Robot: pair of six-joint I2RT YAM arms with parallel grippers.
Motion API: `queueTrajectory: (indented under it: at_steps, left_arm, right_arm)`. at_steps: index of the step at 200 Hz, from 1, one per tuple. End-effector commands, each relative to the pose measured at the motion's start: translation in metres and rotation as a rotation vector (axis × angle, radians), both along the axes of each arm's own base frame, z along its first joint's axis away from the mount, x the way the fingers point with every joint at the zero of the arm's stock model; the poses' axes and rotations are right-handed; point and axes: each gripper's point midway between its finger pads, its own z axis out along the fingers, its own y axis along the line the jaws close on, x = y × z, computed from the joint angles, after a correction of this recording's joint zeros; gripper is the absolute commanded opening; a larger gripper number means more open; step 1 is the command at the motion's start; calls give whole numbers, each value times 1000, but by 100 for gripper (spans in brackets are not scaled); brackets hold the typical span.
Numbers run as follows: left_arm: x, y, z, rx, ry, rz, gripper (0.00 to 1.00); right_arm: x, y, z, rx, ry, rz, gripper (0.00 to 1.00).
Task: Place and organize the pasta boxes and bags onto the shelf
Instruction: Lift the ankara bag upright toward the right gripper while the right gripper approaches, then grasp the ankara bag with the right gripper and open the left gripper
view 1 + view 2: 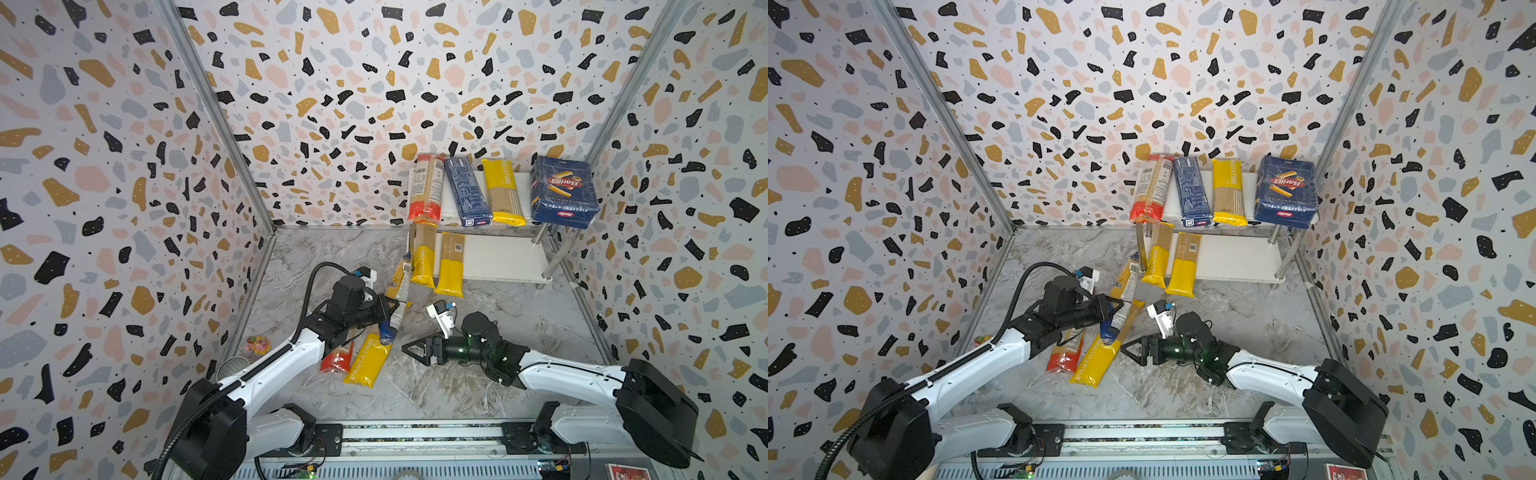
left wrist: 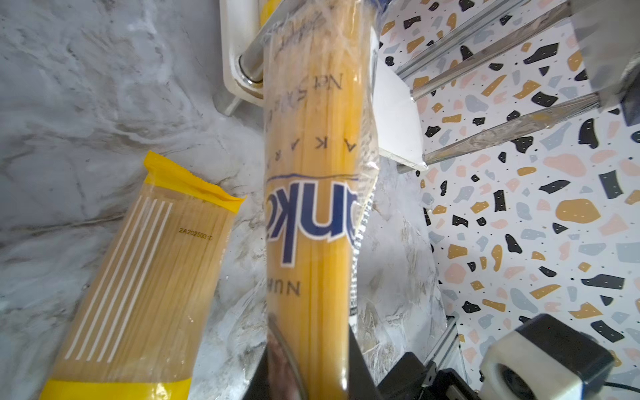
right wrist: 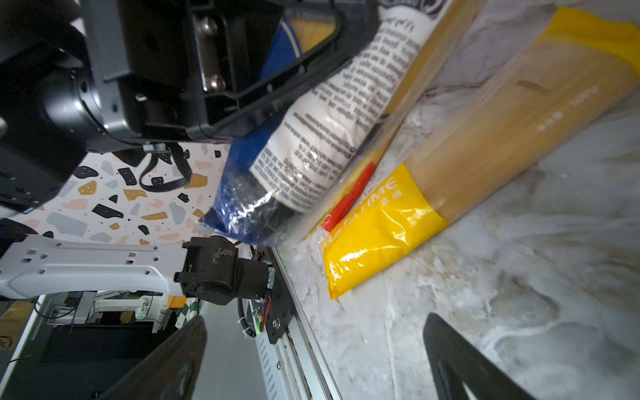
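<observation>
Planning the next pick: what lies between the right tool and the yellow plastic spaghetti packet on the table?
Only bare marble tabletop separates right tool and yellow plastic packet, shown in the right wrist view.

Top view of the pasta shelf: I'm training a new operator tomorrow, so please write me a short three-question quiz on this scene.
1. True or false: the wide Barilla box sits on the lower tier.
2. What does the left hand grip? A. the dark-ended bag; B. a cardboard box; C. nothing.
3. How many pasta packages lie on the top tier?
Key: 1 false, it is on the top tier; 2 A; 3 four.
</observation>
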Motion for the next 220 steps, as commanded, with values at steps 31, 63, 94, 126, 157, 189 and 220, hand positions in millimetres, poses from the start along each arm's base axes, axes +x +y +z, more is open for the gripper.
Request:
queueTrajectory:
  at_steps: [31, 63, 94, 126, 157, 189, 220]
  left_arm:
    - [-4, -13, 80, -193, -207, -32, 0]
    - [-11, -13, 87, -211, -218, -38, 0]
    - [-17, -13, 93, -224, -228, -41, 0]
    - [-19, -14, 97, -231, -242, -44, 0]
    - [-23, -19, 101, -262, -226, -48, 0]
    - [-23, -21, 104, -272, -234, -52, 0]
    - [-22, -21, 109, -276, -245, -53, 0]
  right_arm:
    - [12, 20, 42, 125, -73, 3, 99]
    - [15, 28, 50, 158, -76, 14, 99]
    - [17, 37, 56, 197, -73, 34, 99]
    - [18, 46, 64, 234, -77, 61, 99]
    - [18, 54, 70, 244, -91, 79, 100]
    - [16, 61, 75, 256, -88, 113, 97]
    - [10, 65, 72, 257, -78, 145, 81]
